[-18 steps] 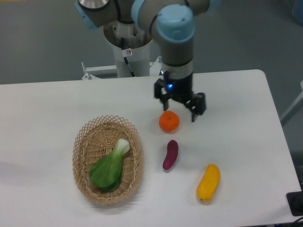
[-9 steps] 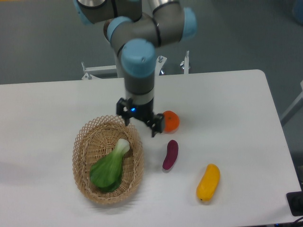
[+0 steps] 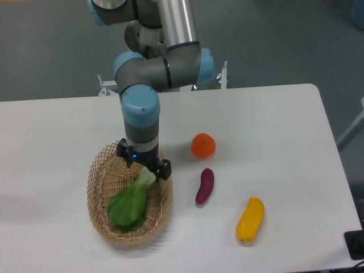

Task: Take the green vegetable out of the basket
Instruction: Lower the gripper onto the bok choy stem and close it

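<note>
Fingers are spread apart and gripping nothing, one tip near the basket's back rim, the other by its right rim. You've swung the arm left in the last second, from beside the orange to over the basket, so the approach looks done and descent is next. The green vegetable lies in the basket, leaves toward the camera, pale stalk pointing up-right. That stalk end sits right under the fingers, between the tips; I can't tell if there's contact. Purple piece and yellow fruit sit on the bench, well clear.
</note>
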Motion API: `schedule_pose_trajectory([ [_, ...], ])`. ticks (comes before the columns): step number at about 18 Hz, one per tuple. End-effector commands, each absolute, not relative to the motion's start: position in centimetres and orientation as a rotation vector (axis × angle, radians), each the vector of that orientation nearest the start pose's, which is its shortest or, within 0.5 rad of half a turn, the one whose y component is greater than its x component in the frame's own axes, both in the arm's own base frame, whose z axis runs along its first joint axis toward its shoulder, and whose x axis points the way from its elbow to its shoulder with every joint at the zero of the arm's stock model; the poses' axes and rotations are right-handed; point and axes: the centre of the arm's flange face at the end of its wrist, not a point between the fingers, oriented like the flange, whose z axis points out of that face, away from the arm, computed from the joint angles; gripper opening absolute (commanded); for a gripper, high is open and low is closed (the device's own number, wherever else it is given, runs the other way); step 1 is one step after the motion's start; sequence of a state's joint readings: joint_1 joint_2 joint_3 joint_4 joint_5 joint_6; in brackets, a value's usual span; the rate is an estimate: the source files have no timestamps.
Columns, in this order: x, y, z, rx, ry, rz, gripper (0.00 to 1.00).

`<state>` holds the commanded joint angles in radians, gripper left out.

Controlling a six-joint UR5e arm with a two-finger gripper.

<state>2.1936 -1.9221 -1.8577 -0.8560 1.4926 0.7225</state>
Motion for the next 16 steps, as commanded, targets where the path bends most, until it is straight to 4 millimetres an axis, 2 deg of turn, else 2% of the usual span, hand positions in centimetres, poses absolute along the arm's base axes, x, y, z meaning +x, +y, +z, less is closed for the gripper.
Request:
schedule_pose_trajectory([
  [5, -21.6, 54.2, 23.0, -3.029, 0.156, -0.02, 1.0],
  [11, -21.3, 54.6, 21.3, -3.051, 0.162, -0.046, 1.0],
  [16, -21.5, 54.4, 20.8, -3.073, 0.164, -0.022, 0.99],
])
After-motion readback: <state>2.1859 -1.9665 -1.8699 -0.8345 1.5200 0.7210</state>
